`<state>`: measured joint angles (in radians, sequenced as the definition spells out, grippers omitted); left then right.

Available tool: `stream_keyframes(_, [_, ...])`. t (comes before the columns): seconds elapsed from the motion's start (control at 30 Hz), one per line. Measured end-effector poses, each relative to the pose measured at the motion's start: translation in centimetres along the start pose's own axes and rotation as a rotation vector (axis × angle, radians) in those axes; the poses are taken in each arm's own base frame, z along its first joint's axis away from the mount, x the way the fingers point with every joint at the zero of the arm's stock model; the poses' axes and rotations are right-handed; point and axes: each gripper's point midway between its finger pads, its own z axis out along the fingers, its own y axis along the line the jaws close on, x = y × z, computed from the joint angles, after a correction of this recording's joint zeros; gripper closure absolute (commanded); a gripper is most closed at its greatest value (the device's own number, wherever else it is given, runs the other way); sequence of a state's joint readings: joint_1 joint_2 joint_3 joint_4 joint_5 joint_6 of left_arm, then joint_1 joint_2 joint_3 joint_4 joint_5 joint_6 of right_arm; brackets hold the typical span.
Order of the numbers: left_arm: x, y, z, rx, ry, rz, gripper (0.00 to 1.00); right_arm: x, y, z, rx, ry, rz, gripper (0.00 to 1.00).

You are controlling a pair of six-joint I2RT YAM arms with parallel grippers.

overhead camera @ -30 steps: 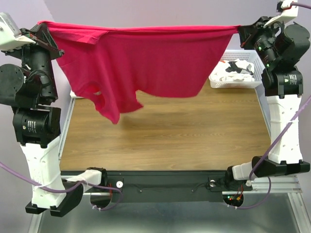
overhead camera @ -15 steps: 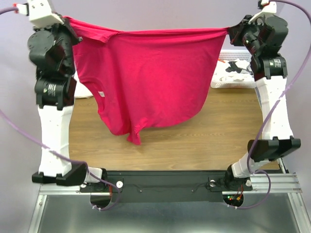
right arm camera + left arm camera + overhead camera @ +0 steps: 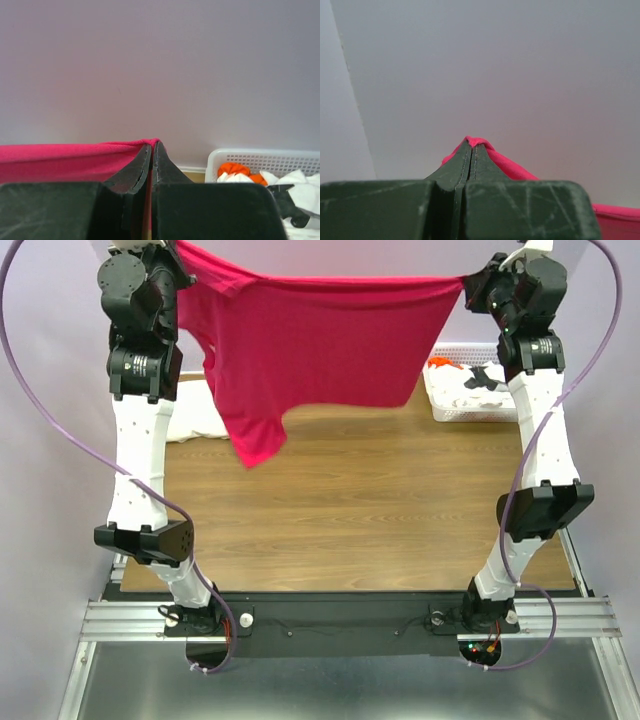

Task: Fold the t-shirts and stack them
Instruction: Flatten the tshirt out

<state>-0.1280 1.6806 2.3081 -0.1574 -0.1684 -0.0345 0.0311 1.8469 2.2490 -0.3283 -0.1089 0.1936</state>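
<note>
A magenta-red t-shirt (image 3: 310, 350) hangs stretched in the air between my two grippers, high over the far side of the table. My left gripper (image 3: 180, 262) is shut on its left top corner, where red cloth (image 3: 480, 142) pokes out past the tips of the left gripper (image 3: 472, 145). My right gripper (image 3: 466, 284) is shut on the right top corner, with the red cloth (image 3: 65, 157) running off to the left of the right gripper (image 3: 152, 145). One sleeve (image 3: 255, 440) dangles lowest, above the wood.
A white lattice basket (image 3: 445, 405) at the back right holds white, black-printed and orange t-shirts (image 3: 240, 172). Something cream-white (image 3: 195, 420) lies at the back left, partly behind the left arm. The wooden tabletop (image 3: 350, 510) lies below the hanging shirt.
Both arms have sunk a little and reached farther back, carrying the red shirt down and away. The left gripper moved right, so the shirt spans less width.
</note>
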Motion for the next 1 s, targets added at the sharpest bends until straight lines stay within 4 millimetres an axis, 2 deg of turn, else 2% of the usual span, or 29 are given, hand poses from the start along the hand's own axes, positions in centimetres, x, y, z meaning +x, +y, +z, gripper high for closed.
stream_keyframes(0.13, [-2.2,-0.6,-0.2,0.033,-0.074,-0.015,1.00,-2.1,-0.1,-0.1,0.009,-0.073,-0.030,0.99])
stream_keyframes(0.2, [-2.4,-0.6,-0.8,0.041,-0.085,-0.017,1.00,-2.5,-0.2,-0.2,0.012,-0.092,-0.049,0.99])
stream_keyframes(0.33, [-0.7,-0.1,-3.5,0.051,-0.048,-0.024,1.00,0.1,-1.1,-1.4,0.034,-0.040,-0.084,0.99])
stream_keyframes(0.4, [0.3,-0.2,-4.7,0.067,-0.027,-0.040,1.00,2.7,-1.7,-2.4,0.049,0.013,-0.099,0.99])
stream_keyframes(0.5, [3.9,0.0,-7.4,0.089,0.039,-0.080,1.00,5.9,-2.6,-3.6,0.068,0.073,-0.112,0.99])
stream_keyframes(0.53, [6.0,0.2,-8.9,0.092,0.087,-0.099,1.00,8.6,-3.2,-4.6,0.084,0.129,-0.112,0.99])
stream_keyframes(0.57, [8.3,0.5,-10.2,0.093,0.140,-0.114,1.00,9.3,-3.4,-5.1,0.088,0.147,-0.112,0.99])
stream_keyframes(0.6, [9.2,0.5,-10.9,0.097,0.163,-0.127,1.00,10.6,-3.7,-5.8,0.099,0.178,-0.110,0.99])
stream_keyframes(0.7, [15.3,0.7,-14.9,0.119,0.298,-0.192,1.00,15.1,-4.9,-9.1,0.145,0.254,-0.098,0.99])
stream_keyframes(0.73, [17.0,0.6,-16.5,0.132,0.343,-0.218,1.00,17.2,-5.7,-10.8,0.185,0.288,-0.093,0.99])
stream_keyframes(0.83, [21.9,0.6,-21.1,0.150,0.474,-0.290,1.00,21.4,-8.0,-15.1,0.309,0.352,-0.081,0.99])
stream_keyframes(1.0, [28.6,1.3,-27.1,0.122,0.660,-0.374,1.00,27.6,-10.5,-21.2,0.460,0.441,-0.036,0.99])
